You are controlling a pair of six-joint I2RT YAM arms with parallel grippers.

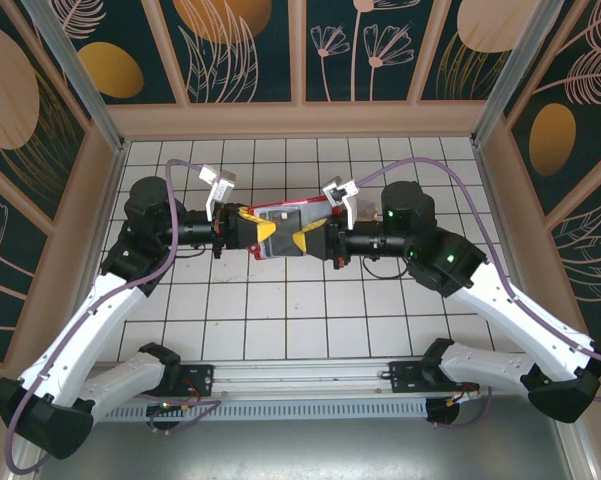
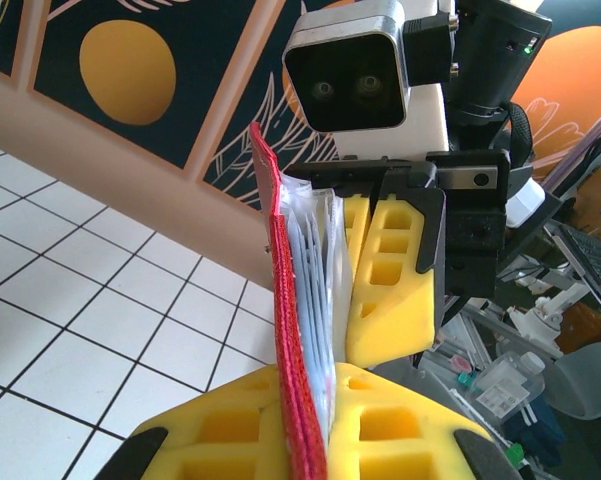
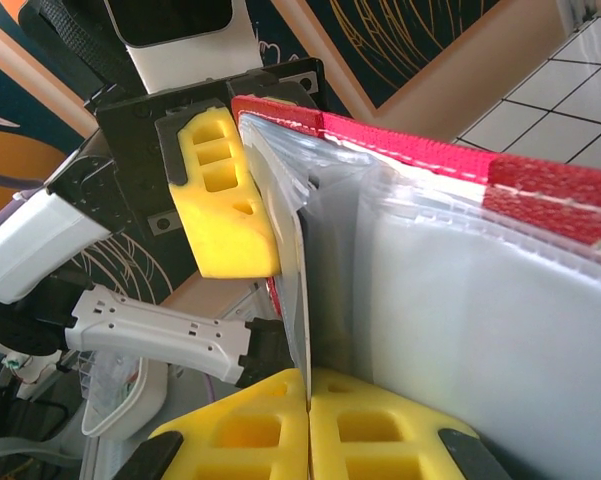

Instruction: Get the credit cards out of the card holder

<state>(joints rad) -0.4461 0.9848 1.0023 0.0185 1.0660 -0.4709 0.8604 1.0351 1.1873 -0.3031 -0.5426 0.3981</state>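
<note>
Card holder point(image 1: 285, 217): red wallet, held open and edge-up above the middle of the white tiled table point(image 1: 280, 320), nearer its far edge.

Clear pockets point(image 3: 480, 330): fanned out from the red cover; pale layers inside, cards not distinguishable.

Left gripper point(image 2: 325, 405): yellow fingers pressed together on the wallet's left end.

Right gripper point(image 3: 308, 400): fingers pinched on a thin leaf at the opposite end.
</note>
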